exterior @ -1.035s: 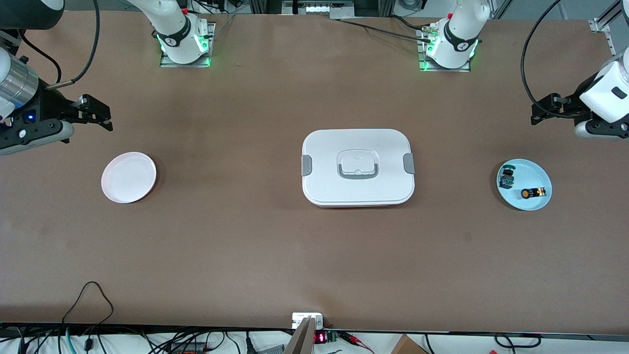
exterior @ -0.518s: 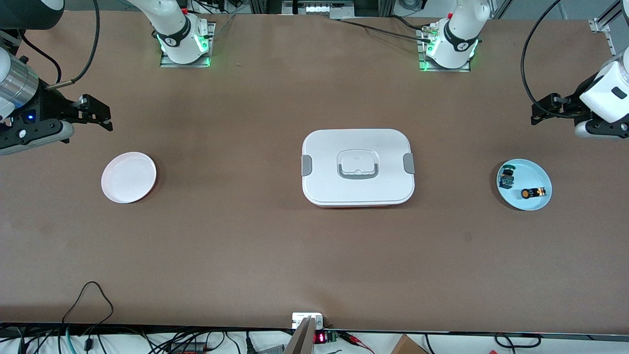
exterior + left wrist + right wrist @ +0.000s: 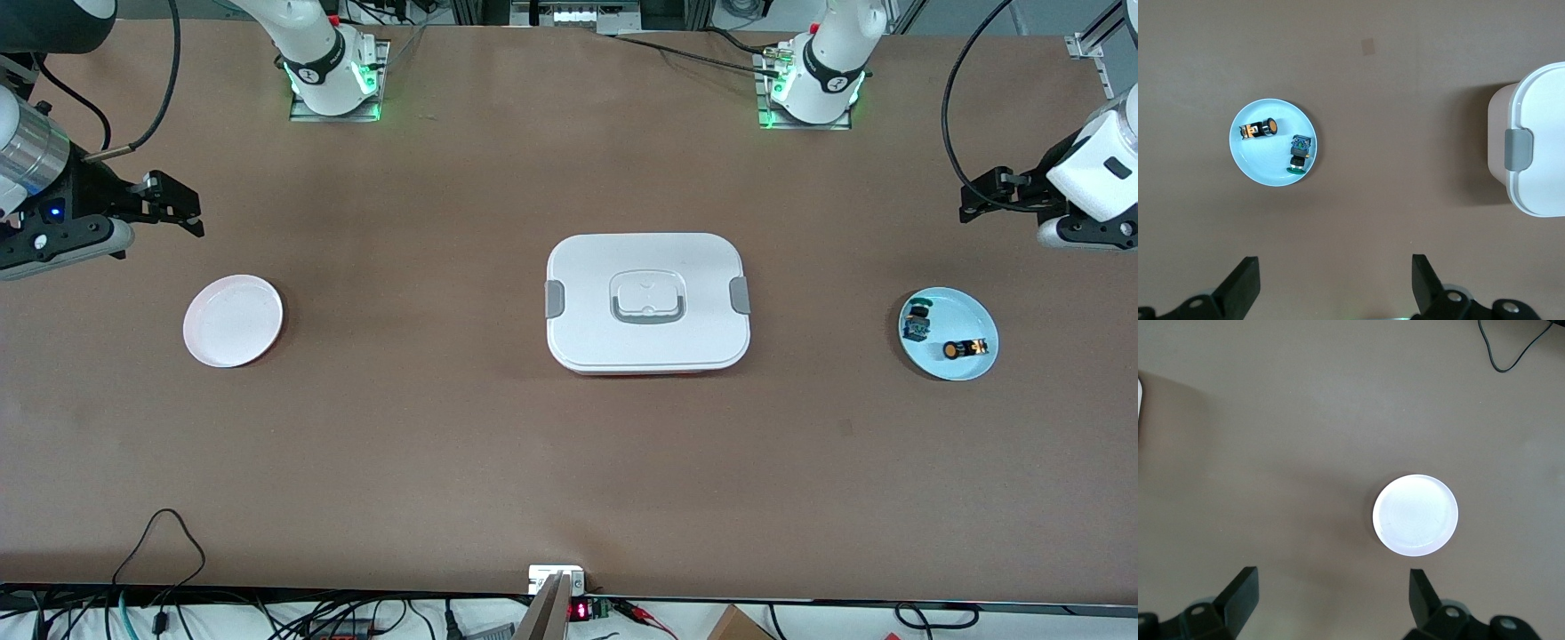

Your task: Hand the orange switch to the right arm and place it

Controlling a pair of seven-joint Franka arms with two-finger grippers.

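Observation:
The orange switch [image 3: 960,349] lies on a light blue plate [image 3: 971,368] at the left arm's end of the table. It also shows in the left wrist view [image 3: 1260,128] on that plate [image 3: 1265,167]. My left gripper [image 3: 971,203] hangs open and empty over bare table beside the plate; in its wrist view [image 3: 1336,277] the jaws stand wide apart. My right gripper [image 3: 187,213] is open and empty over bare table at the right arm's end, beside a white plate [image 3: 233,320]; its jaws [image 3: 1331,590] stand wide apart too.
A small dark part with blue-green bits [image 3: 916,324] shares the blue plate. A white lidded container [image 3: 647,302] with grey latches stands mid-table. The white plate [image 3: 1415,515] holds nothing. Cables run along the table edge nearest the front camera.
The left gripper has hardly moved. Nothing else has moved.

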